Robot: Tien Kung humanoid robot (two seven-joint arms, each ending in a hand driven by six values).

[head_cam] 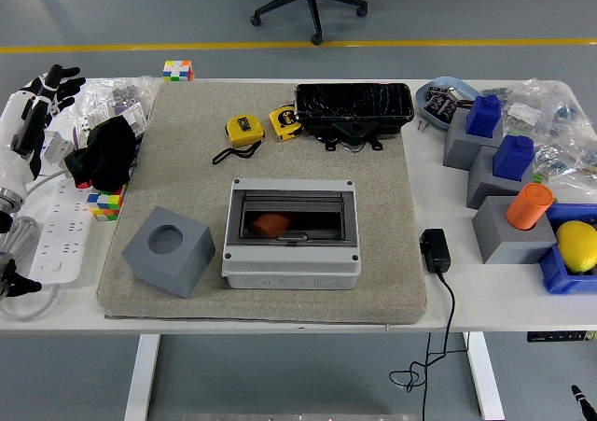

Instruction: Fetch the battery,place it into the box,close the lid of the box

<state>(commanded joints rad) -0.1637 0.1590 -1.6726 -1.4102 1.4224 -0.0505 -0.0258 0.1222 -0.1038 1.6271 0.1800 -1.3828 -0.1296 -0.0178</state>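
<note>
Head view: what I can see, from big things to small.
Bench (280, 314): white, with lots of stuff on it.
Mat (270, 150): grey and fuzzy, covers the middle of the bench.
Box (291, 233): grey, sits on the near part of the mat. Its see-through lid (291, 218) is down.
Battery (271, 223): orange, lying inside the box under the lid, toward the left.
Black case (354, 105): at the far edge of the mat.
Grey block (169, 249): has a round hole on top, just left of the box.
Left hand (35, 105): up at the left edge over the bench, well away from the box. Fingers partly bent, holding nothing.
Tape measures (244, 129): two yellow ones, side by side, near the black case.
Right hand: only a tiny dark tip at the bottom right corner; I cannot tell how it is.
</note>
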